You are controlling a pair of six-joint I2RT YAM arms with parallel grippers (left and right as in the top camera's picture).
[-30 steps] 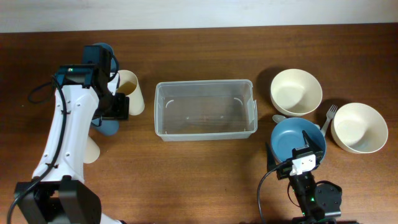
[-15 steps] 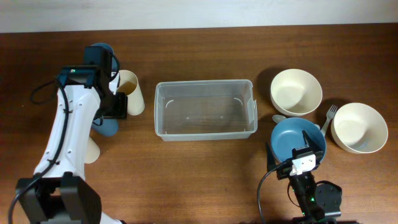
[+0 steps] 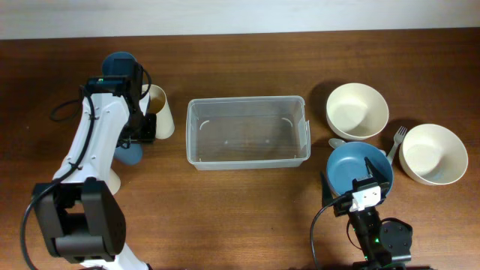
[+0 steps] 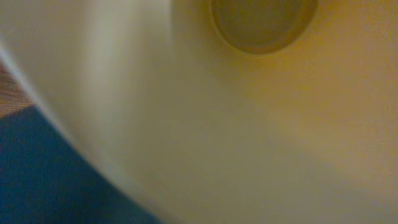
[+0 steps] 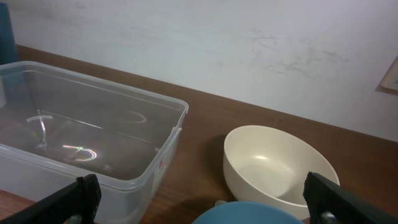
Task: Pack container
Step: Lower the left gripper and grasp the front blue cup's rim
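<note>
The container (image 3: 247, 139) sits at the middle of the table (image 3: 240, 217), its long sides running left to right and parallel to the far edge. The left gripper (image 3: 145, 126) is up against a cream cup (image 3: 159, 112) just beside the container's left wall, with only a thin strip of wood between cup and rim. The left wrist view is filled by the cup's blurred cream inside, with its round bottom at the top, so I cannot tell how the left fingers stand. A blue cup (image 3: 116, 63) shows behind that arm, a second blue piece (image 3: 129, 155) shows just in front of it, and a small cream cup (image 3: 111, 181) sits nearer still. That crowds the left side. The right gripper (image 5: 205, 202) is held level, well above a blue bowl (image 3: 358, 166) off the container's near right corner. Its 2 fingertips (image 5: 84, 194) are spread wide at the bottom corners of its own view, holding nothing. 1 cream bowl (image 3: 358, 110) lies near the container's right wall, and a second cream bowl (image 3: 433, 154) lies close to the table's right edge. A fork (image 3: 396, 144) rests between them, and a spoon (image 3: 335, 142) pokes out by the blue bowl's rim. The widest bare wood lies in front of the container between the 2 arms, with a narrower band behind it.
</note>
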